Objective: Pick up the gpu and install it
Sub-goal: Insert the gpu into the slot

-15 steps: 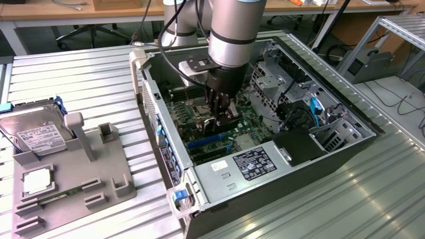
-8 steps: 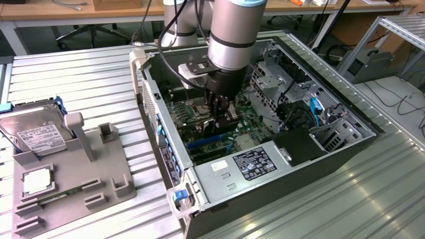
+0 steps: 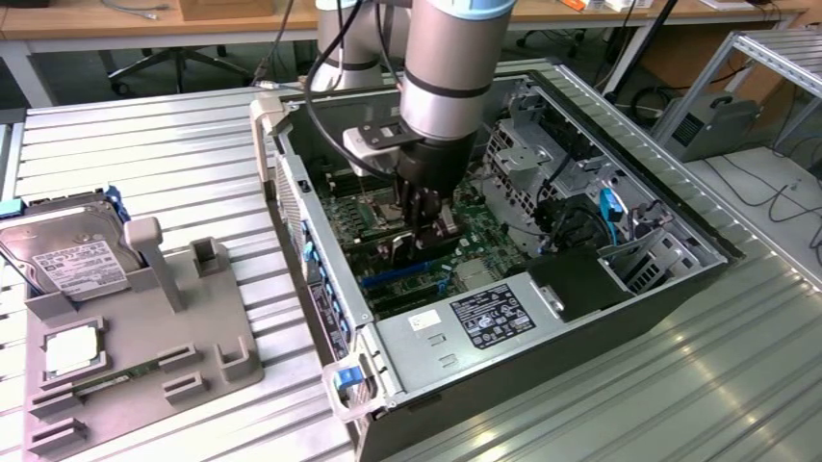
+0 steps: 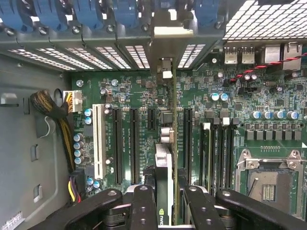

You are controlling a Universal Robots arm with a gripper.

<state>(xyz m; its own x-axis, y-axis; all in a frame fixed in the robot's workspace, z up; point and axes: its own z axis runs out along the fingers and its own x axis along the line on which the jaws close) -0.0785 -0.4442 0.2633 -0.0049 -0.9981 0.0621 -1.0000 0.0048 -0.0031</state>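
Note:
My gripper [image 3: 423, 229] reaches down into the open computer case [image 3: 580, 289], over the green motherboard [image 3: 478, 231]. It is shut on the gpu [image 4: 164, 167], a thin dark card seen edge-on between the two black fingers [image 4: 144, 203]. The card stands upright over the black expansion slots [image 4: 133, 143]. Its silvery end bracket [image 4: 169, 36] sits against the row of rear slot openings in the case wall. From outside, the gpu [image 3: 408, 248] shows as a dark strip under the fingers. Whether its lower edge sits in a slot is hidden.
A grey parts fixture [image 3: 154, 327] lies on the exterior view's left, holding a silver hard drive [image 3: 64, 255], a processor chip [image 3: 73, 348] and a green memory stick [image 3: 122, 375]. Inside the case are a drive cage [image 3: 540, 144], cables [image 3: 603, 217], a white slot [image 4: 99, 141] and the processor socket [image 4: 268, 184].

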